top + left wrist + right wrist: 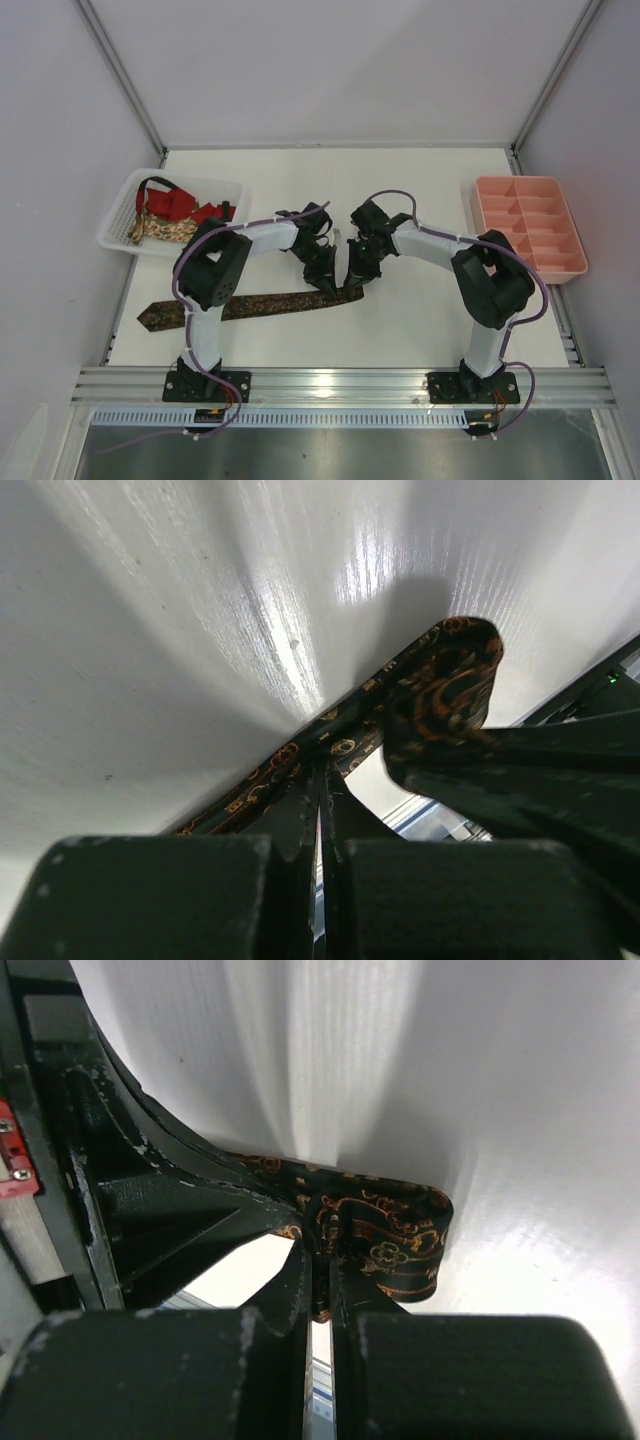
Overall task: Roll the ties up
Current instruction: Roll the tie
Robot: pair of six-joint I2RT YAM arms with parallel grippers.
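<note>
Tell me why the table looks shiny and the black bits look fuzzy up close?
Left wrist view: a bright glare streak on the white table, and the left end effector sits too near the lens, so it blurs. Right wrist view: softer glare, the tie sharp, the right end effector blurred. Top view: even light, only faint shadows.

**Both arms meeting mid-field, jaws closed**

Left arm [212, 270] is rising from its base, bending sharply at the elbow, and its forearm is reaching right. Right arm [492, 285] is mirroring it, with the forearm reaching left. Both wrists are tipping downward. Left gripper [325, 280] and right gripper [355, 278] are pointing down, just beside each other, tips nearly meeting. Each pair of fingers is pressing together, pinching a fold of the dark tie [260, 303].
</note>
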